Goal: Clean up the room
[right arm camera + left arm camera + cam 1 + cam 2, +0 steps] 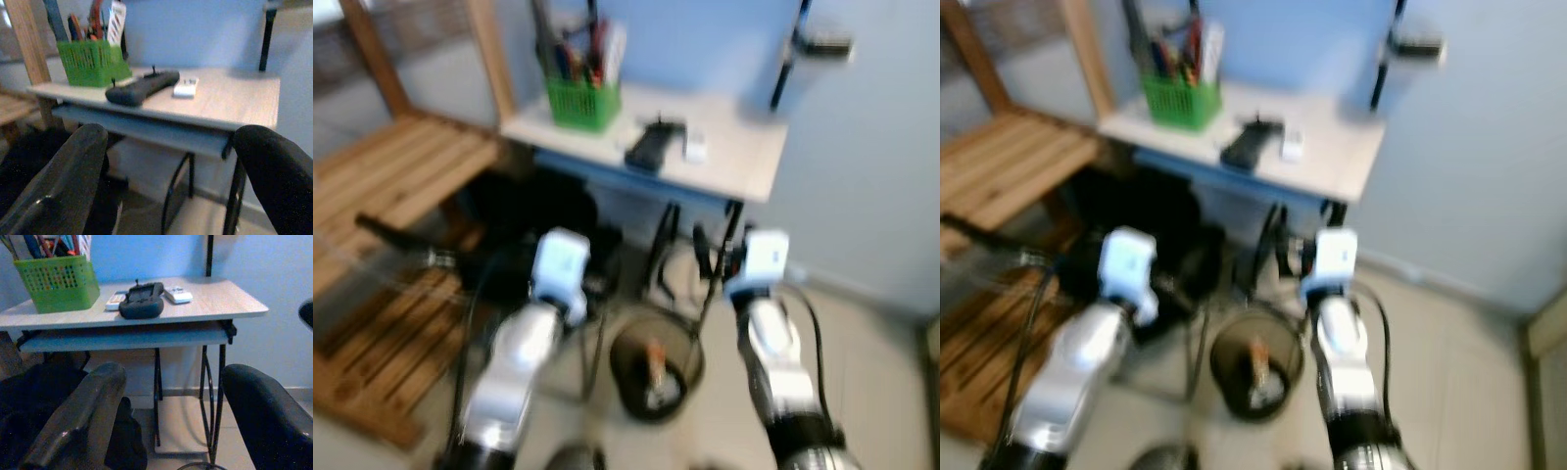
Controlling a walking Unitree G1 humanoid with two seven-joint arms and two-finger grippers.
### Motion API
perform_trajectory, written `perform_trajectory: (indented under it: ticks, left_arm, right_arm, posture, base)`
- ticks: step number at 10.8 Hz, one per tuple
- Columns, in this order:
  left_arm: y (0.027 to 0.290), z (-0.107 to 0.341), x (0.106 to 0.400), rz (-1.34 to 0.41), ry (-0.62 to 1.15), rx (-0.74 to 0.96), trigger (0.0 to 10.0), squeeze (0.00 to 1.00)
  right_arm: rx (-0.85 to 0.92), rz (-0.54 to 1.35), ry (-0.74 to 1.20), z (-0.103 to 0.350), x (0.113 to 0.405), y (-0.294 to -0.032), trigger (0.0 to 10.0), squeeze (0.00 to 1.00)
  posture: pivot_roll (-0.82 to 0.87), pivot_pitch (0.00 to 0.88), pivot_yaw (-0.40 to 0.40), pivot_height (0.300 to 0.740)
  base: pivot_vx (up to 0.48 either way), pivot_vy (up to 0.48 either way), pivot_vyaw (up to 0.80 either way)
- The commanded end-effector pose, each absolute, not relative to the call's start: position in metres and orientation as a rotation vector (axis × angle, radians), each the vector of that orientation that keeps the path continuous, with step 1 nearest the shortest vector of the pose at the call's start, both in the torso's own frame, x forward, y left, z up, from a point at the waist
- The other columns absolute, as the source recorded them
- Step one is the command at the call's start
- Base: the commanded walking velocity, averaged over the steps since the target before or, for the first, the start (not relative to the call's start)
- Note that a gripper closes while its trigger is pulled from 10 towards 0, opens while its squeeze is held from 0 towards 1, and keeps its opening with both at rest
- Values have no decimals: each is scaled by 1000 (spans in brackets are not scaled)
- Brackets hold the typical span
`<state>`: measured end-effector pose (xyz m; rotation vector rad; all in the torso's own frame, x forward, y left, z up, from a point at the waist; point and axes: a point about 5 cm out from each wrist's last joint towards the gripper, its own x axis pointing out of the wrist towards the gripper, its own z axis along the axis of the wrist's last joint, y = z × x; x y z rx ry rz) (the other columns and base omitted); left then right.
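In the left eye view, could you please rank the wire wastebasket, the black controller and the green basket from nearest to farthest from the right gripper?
1. Wire wastebasket, on the floor just inward of the right gripper.
2. Black controller, up on the desk, ahead and inward.
3. Green basket, at the desk's far left corner.

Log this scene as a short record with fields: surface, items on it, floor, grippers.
surface: small desk against a blue wall, with a pull-out shelf under its top
items on desk: green basket holding pens; black controller; white remote beside the controller
floor: black wire bin with litter inside, in front of the desk; dark bag under the desk
side: wooden slatted furniture to the robot's left
left gripper: jaws open, empty, facing the desk
right gripper: jaws open, empty, facing the desk
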<state>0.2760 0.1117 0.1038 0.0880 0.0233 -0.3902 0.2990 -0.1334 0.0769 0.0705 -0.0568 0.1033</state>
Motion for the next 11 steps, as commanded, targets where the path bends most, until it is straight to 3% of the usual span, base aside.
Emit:
perform_trajectory:
  ticks: [1,5,8,11]
  left_arm:
    - [112,106,281,-382,10,99,10000,0]
    - [113,104,282,-394,-2,124,10000,0]
    - [137,87,278,-284,83,71,10000,0]
    - [127,93,282,-344,40,100,10000,0]
  right_arm:
    - [66,85,-42,75,298,-140,10000,0]
    - [47,112,-1,68,298,-136,10000,0]
    - [113,20,71,50,289,-161,10000,0]
    - [105,20,67,49,287,-161,10000,0]
  posture:
    - [-15,0,40,736]
    - [9,0,29,736]
    - [-2,0,34,736]
    - [-17,0,47,736]
  base:
    - [255,-405,0]
    - [268,-395,0]
    - [0,0,-560]
    - [0,0,-594]
